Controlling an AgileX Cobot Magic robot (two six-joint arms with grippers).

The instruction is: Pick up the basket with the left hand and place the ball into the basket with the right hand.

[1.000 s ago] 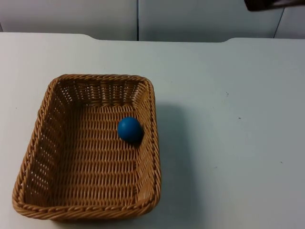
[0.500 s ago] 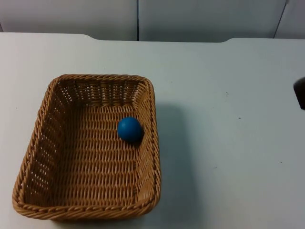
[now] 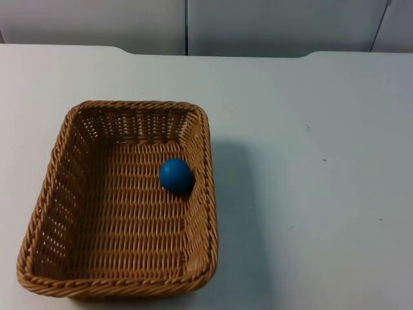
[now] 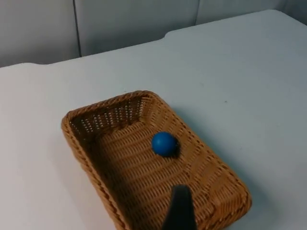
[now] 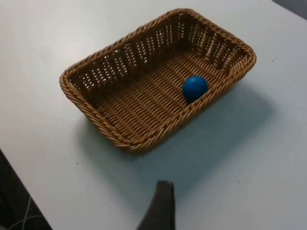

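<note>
Both claws stood clear, their opening impossible to tell, while the blue ball (image 3: 175, 174) already lay inside the basket (image 3: 39, 213) at lower left on the tabletop (image 3: 310, 194), so seemingly nothing remained.

A rectangular woven wicker basket (image 3: 71, 213) is golden tan, its weave running in close horizontal ribs with open lattice gaps along the walls. The small round ball (image 3: 175, 174) inside is plain deep blue. The smooth counter (image 3: 310, 181) is white, the partition wall (image 3: 258, 26) pale grey.

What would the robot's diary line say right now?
blue ball: in basket | basket: on table | held: nothing
</note>
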